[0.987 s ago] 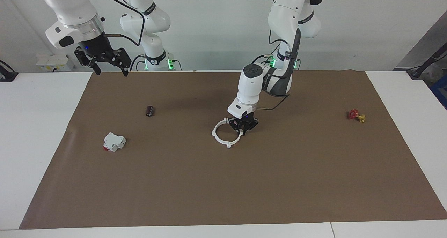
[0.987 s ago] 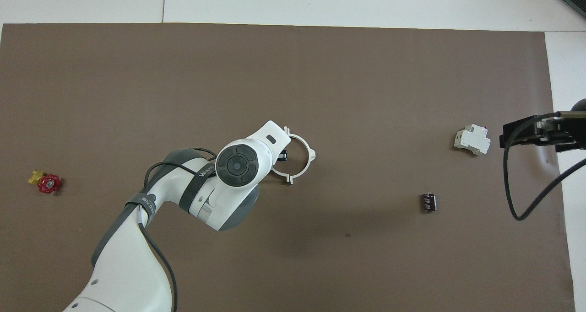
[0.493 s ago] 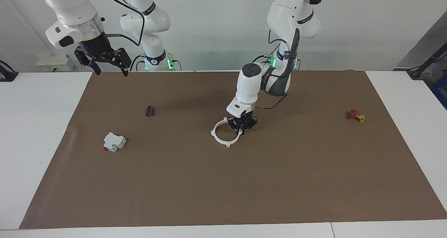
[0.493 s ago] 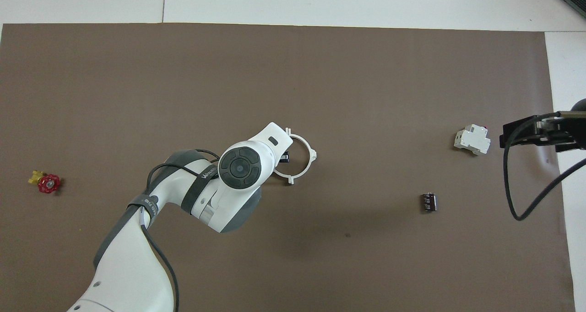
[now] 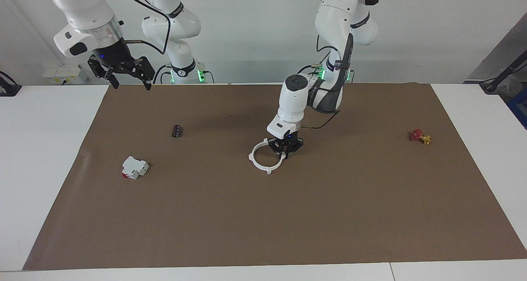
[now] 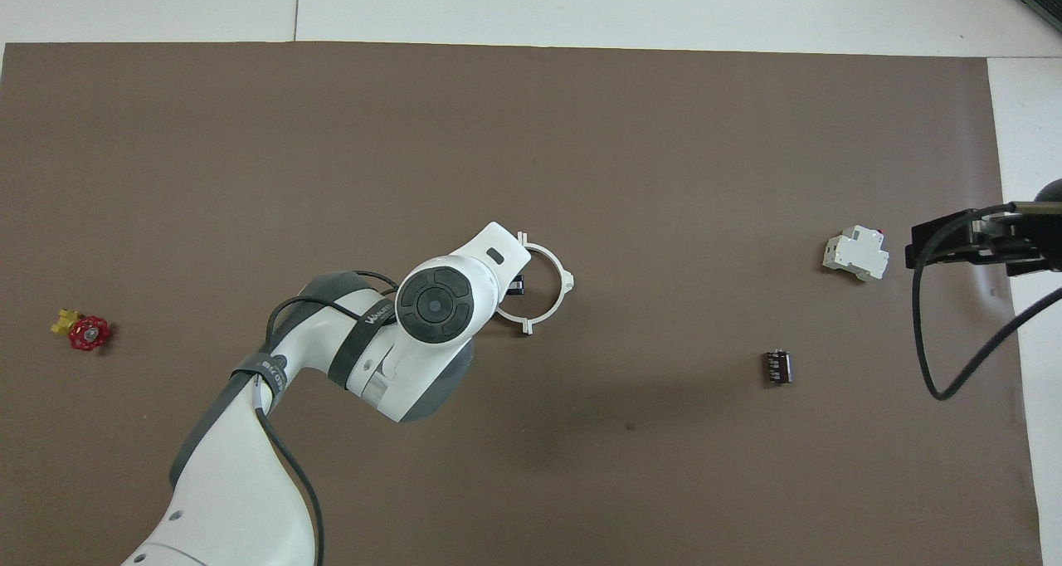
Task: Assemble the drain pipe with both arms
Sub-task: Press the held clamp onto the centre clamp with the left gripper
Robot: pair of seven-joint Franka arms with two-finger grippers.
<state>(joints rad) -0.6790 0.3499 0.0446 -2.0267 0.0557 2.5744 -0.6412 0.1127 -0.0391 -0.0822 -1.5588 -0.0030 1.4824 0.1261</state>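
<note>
The drain pipe [image 5: 269, 171] is a thin white ring with outer tabs, lying in the middle of the brown mat [image 5: 263, 215]. My left gripper [image 5: 285, 152] comes down on the part of its rim toward the left arm's end and is shut on it. From overhead the left arm's wrist hides that part of the ring [image 6: 565, 286], and only a bit of the left gripper [image 6: 518, 284] shows. My right gripper [image 5: 131, 85] hangs open and empty, high over the mat's corner at the right arm's end, where the arm waits. It shows at the overhead frame's edge [image 6: 946, 238].
A white boxy block with a red part [image 5: 134, 167] [image 6: 854, 255] and a small dark cylinder [image 5: 177, 130] [image 6: 777, 367] lie toward the right arm's end. A red and yellow valve [image 5: 419, 136] [image 6: 83, 331] lies toward the left arm's end.
The left gripper has shifted slightly, and the ring has moved a little with it. The right arm has not moved.
</note>
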